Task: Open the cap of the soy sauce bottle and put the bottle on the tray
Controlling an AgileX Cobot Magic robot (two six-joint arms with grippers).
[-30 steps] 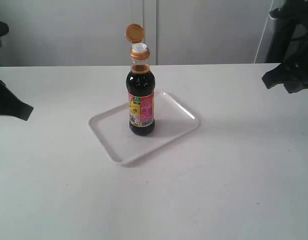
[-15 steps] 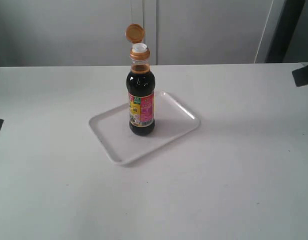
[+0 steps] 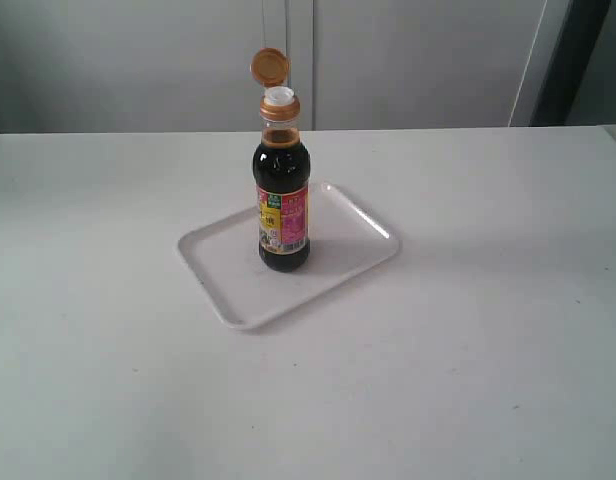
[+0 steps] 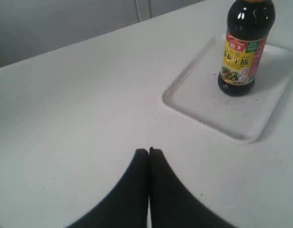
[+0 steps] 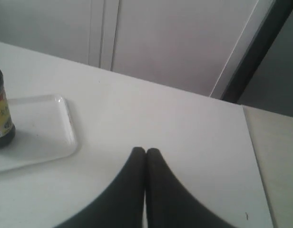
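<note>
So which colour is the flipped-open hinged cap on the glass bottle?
Golden-orange cap, best seen in the exterior view.

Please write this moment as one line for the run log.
soy sauce bottle: upright on tray | cap: flipped open | left gripper: shut, empty, off tray | right gripper: shut, empty, off tray

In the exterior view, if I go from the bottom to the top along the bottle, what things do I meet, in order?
Near rim of the tray → soy sauce bottle standing upright on the tray → white spout → flipped-open cap.
</note>
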